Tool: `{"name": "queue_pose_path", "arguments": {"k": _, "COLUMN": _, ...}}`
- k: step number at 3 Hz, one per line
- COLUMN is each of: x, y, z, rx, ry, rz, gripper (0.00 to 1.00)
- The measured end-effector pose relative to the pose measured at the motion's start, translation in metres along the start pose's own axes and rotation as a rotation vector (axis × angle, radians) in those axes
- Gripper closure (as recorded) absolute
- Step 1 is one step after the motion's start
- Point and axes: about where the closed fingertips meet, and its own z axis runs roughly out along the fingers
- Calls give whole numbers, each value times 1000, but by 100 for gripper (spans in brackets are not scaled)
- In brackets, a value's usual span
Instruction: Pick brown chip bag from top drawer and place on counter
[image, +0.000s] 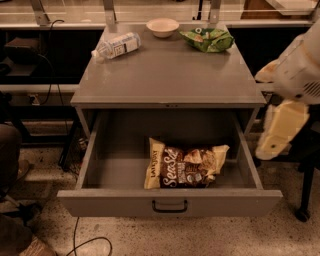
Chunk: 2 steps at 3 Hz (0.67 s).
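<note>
**Operator:** Where is the gripper sitting?

**Technician:** The gripper (260, 114) is hanging at the right edge of the view. It is to the right of the drawer (75, 200) and higher than the top of the counter (170, 80). It is touching neither.

**Operator:** What state is it showing?

**Technician:** It is standing wide. Two cream fingers (281, 129) are showing well apart, one above the other. They are holding nothing.

**Operator:** Where is the bag lying?

**Technician:** The bag (187, 167) is lying flat on the drawer floor, right of centre and near the front panel. Its cream ends are pointing left and right, and its white lettering is facing up. The drawer is standing fully pulled out, with its dark handle (170, 206) at the centre of the front.

**Operator:** What is occupying the counter?

**Technician:** Three items are resting along its rear edge. A bottle (116, 46) is lying on its side at the left. A bowl (162, 27) is standing upright at the middle. A green bag (207, 39) is lying at the right. The front part of the counter is carrying nothing.
</note>
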Motion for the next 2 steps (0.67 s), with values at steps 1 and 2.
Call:
{"name": "queue_pose_path", "arguments": {"k": 1, "x": -31, "y": 15, "z": 83, "rx": -60, "ry": -115, "rz": -47, "gripper": 0}}
{"name": "queue_pose_path", "arguments": {"k": 2, "x": -53, "y": 22, "z": 132, "rx": -96, "ry": -188, "rz": -70, "gripper": 0}}
